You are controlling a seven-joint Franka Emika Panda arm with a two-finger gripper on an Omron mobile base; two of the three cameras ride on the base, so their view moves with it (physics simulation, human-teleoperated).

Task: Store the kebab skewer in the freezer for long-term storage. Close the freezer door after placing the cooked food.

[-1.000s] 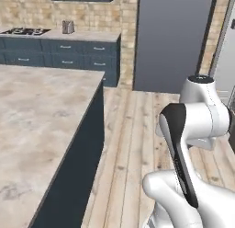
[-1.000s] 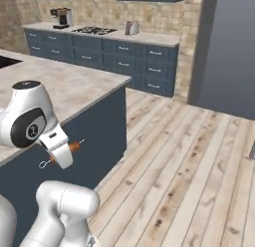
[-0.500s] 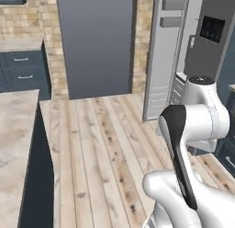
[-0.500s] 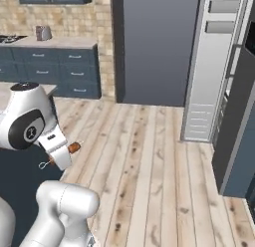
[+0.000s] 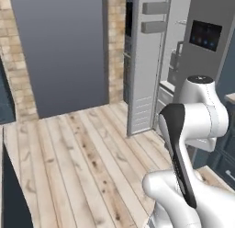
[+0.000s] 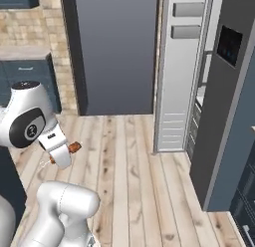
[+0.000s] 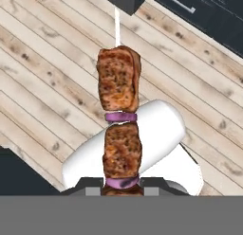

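Clamping the kebab skewer point(image 7: 119, 120) around its middle, the gripper point(image 7: 121, 190) has its two fingertips held apart by the width of the food, one on each side. From the grip the skewer runs straight away along the gripper's axis in the hand view: a purple onion slice just above the fingertips, a browned meat chunk, a second purple slice, a larger browned chunk, then the bare pale tip of the stick. Behind it lie the wooden floor point(image 7: 42, 63) planks. In the right base view the skewer point(image 6: 74, 147) shows as a small reddish-brown piece jutting out beside the arm's wrist, held clear of the floor point(image 6: 134, 166). Farther off stands the freezer point(image 6: 201, 91), its interior partly visible between the freezer door point(image 6: 180, 71), swung open with white bins on its inner face, and a grey door with a dark display point(image 6: 230, 44).
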